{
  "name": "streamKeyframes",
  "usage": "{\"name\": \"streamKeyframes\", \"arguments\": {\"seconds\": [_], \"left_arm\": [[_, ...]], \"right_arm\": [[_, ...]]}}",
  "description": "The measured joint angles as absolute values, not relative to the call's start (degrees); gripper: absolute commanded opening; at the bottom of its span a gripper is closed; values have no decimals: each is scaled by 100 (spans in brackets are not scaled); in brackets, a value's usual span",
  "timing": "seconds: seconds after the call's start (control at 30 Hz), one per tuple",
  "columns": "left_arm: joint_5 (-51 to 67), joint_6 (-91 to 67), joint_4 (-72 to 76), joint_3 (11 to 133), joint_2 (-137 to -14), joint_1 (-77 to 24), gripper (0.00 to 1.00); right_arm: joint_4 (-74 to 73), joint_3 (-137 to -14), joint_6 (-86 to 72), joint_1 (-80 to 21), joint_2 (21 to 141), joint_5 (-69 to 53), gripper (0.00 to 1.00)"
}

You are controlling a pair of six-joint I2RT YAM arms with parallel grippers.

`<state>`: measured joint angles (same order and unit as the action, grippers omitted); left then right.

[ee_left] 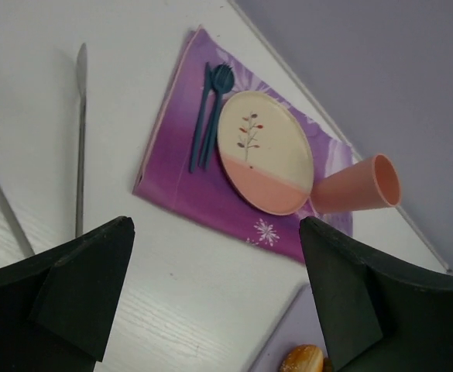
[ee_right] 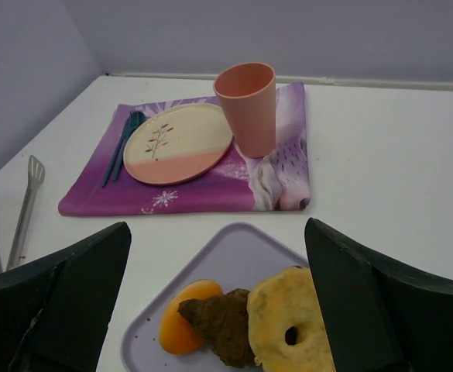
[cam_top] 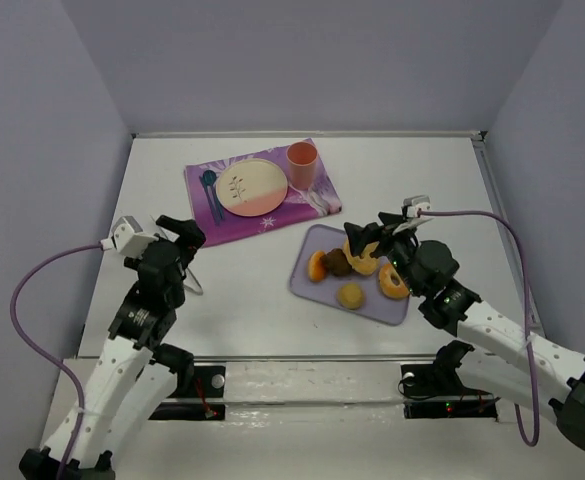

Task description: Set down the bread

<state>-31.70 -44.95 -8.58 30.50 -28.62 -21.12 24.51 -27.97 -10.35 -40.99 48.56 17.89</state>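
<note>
The bread (cam_top: 349, 295), a small round golden-tan bun, lies at the near edge of the lavender tray (cam_top: 312, 240). It is out of view in both wrist views. My right gripper (cam_top: 372, 232) is open and empty. It hovers over the tray's far side, above the tan ring pastry (cam_top: 364, 258), and its jaws stand wide apart in the right wrist view (ee_right: 217, 232). My left gripper (cam_top: 184, 232) is open and empty over bare table left of the tray, and it shows in the left wrist view (ee_left: 216, 225).
The tray also holds an orange piece (ee_right: 181, 327), a dark brown lump (ee_right: 224, 325) and an orange-glazed doughnut (cam_top: 393, 282). A purple placemat (cam_top: 272, 215) at the back carries a plate (cam_top: 250, 186), a pink cup (cam_top: 302, 162) and blue cutlery (cam_top: 210, 192). Metal tongs (ee_left: 80, 139) lie at the left.
</note>
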Motion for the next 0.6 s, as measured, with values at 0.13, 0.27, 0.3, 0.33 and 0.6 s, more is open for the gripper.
{"name": "streamKeyframes", "arguments": {"seconds": [0.13, 0.27, 0.3, 0.33, 0.6], "left_arm": [[-3395, -5181, -1905, 3701, -3872, -2088, 99], [-3411, -5596, -2801, 3977, -4674, -2088, 99], [-3404, -5710, -3030, 3990, -4770, -2088, 99], [-3395, -5774, -3173, 3990, -4779, -2086, 99], [-3089, -5817, -3527, 3994, -4539, -1581, 99]], "right_arm": [[2263, -2954, -1238, -4099, 5129, 1916, 100], [2016, -2998, -1452, -4099, 5332, 2292, 100], [1933, -2998, -1494, -4099, 5356, 2379, 100], [1883, -2998, -1516, -4099, 5367, 2440, 100], [1688, -2998, -1726, -3953, 5387, 2585, 100]]}}
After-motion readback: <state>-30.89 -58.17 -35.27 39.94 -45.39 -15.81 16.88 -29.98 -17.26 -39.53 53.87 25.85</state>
